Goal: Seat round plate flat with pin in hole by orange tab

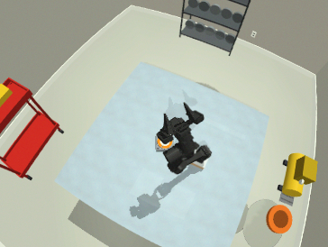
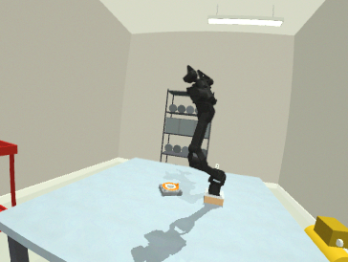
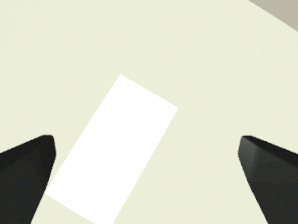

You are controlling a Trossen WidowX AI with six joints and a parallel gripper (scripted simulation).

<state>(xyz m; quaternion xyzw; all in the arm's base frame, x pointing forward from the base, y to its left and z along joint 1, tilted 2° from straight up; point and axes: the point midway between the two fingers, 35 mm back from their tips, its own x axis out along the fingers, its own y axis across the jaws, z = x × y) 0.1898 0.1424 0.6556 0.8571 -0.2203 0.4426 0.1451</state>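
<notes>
The end effector [image 2: 197,73] is raised high above the worktop [image 2: 96,201], fingers spread wide apart around nothing, well apart from the round plate [image 2: 170,185] on its base [image 2: 170,191].

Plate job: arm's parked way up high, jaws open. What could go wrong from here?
1. The gripper points up at the ceiling light, so the wrist view shows nothing of the plate; the approach is likely blind at first.
2. In the top view the arm overlaps the plate, hiding the tab and hole.
3. A long descent could land on the plate and jam it harder on the pin.
</notes>
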